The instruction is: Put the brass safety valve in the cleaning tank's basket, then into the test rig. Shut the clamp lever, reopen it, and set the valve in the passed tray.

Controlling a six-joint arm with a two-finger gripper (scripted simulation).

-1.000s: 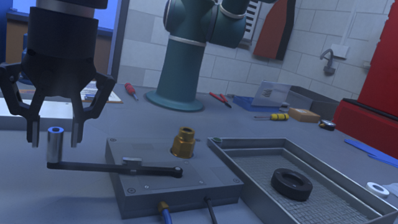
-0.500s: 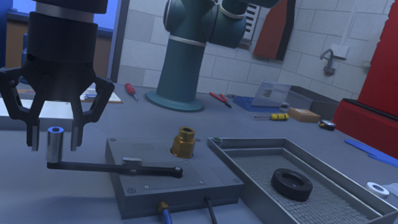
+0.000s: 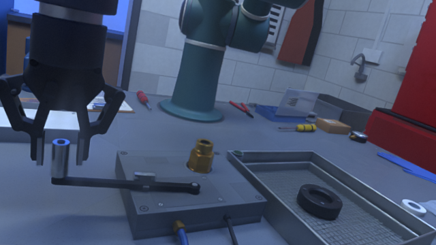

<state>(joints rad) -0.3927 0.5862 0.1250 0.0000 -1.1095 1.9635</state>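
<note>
The brass safety valve (image 3: 201, 156) stands upright in the socket of the grey test rig (image 3: 185, 190). The rig's dark clamp lever (image 3: 126, 184) reaches out to the left and ends in an upright silver handle (image 3: 60, 158). My gripper (image 3: 60, 149) hangs over that handle with a finger on either side of it; it is open and holds nothing.
The cleaning tank (image 3: 327, 197) sits right of the rig, with a mesh basket holding a black ring (image 3: 319, 201). Screwdrivers, pliers and small boxes are scattered across the far bench. The arm's teal base (image 3: 197, 78) stands behind the rig.
</note>
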